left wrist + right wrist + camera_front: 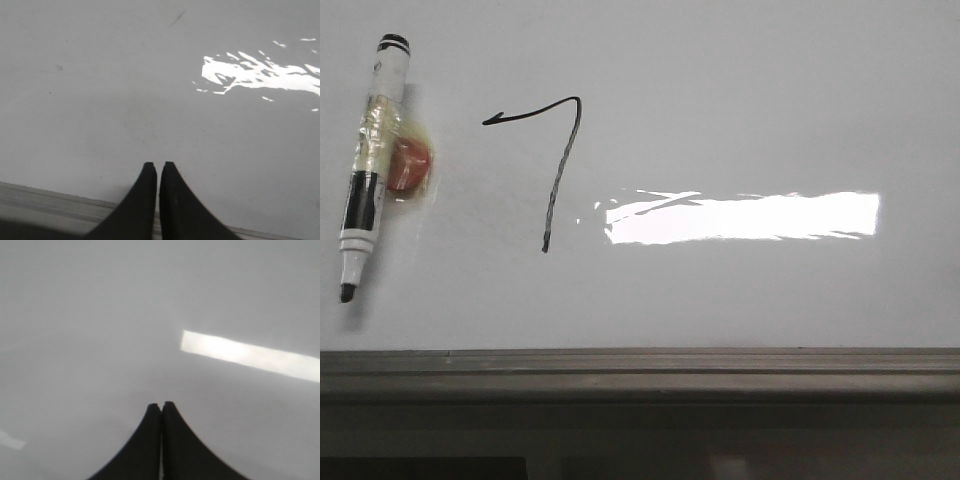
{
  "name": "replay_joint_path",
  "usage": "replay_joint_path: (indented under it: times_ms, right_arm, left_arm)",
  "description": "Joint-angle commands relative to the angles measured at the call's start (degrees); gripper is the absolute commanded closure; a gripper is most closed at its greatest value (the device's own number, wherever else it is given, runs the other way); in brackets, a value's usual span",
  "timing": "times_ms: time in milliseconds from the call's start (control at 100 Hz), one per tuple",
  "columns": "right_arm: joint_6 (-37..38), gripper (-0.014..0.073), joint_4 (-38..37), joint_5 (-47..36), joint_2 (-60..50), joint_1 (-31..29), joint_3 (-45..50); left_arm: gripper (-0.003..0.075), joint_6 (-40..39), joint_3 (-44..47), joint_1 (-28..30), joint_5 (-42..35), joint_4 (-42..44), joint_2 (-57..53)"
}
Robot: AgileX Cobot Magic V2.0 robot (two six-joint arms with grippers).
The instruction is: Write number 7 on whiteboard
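Left gripper [158, 165]: fingers pressed together, empty, above the whiteboard [100, 100].
Right gripper [161, 405]: fingers closed, empty.
Number 7 [557, 165]: left of frame centre, beside glare.
Marker pen [370, 165]: far left, uncapped.

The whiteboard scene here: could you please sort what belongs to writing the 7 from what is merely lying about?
Belongs to the job:
- the whiteboard
- the number 7, already drawn
- the marker pen, uncapped, lying left of the 7
- left gripper and right gripper, both shut and empty

Just there:
- orange-red lump taped to the pen
- grey-brown ledge
- light glare
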Motion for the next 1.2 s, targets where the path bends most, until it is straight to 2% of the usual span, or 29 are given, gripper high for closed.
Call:
replay_joint_path:
  times_ms: [0, 100, 300, 350, 600, 710, 890, 1190]
  right_arm:
    - [0.6, 0.0647, 0.2, -5.1, 0.8, -4.2, -1.5]
    - [3.3, 0.0647, 0.5, -4.0, -0.6, -8.0, -1.5]
    - [5.3, 0.0647, 0.8, -3.1, -8.2, -11.4, 2.8]
    - [5.4, 0.0647, 0.8, 2.4, -11.2, -12.4, 2.5]
    - [5.4, 0.0647, 0.8, 15.9, -23.6, -16.2, 2.5]
    - [5.4, 0.0647, -0.1, 26.5, -31.3, -16.3, 2.5]
    - [5.4, 0.0647, 1.1, 36.8, -30.9, -16.3, 2.7]
    - [5.2, 0.0647, 1.1, 36.5, -30.9, -16.3, 2.7]
  left_arm:
    - [0.0741, 0.1, 1.3, 0.0, -3.2, -0.5, -1.7]
    - [0.0741, 0.1, 1.3, 0.0, -3.2, -0.5, -1.7]
    - [0.0741, 0.1, 1.3, 0.0, -3.2, -0.5, -1.7]
    - [0.0741, 0.1, 1.3, 0.0, -3.2, -0.5, -1.7]
    - [0.0741, 0.1, 1.3, 0.0, -3.2, -0.5, -1.7]
    - [0.0741, 0.1, 1.3, 0.0, -3.2, -0.5, -1.7]
    - [0.0741, 0.1, 1.3, 0.0, -3.1, -0.5, -1.6]
    - [0.0741, 0.1, 1.3, 0.0, -3.1, -0.5, -1.6]
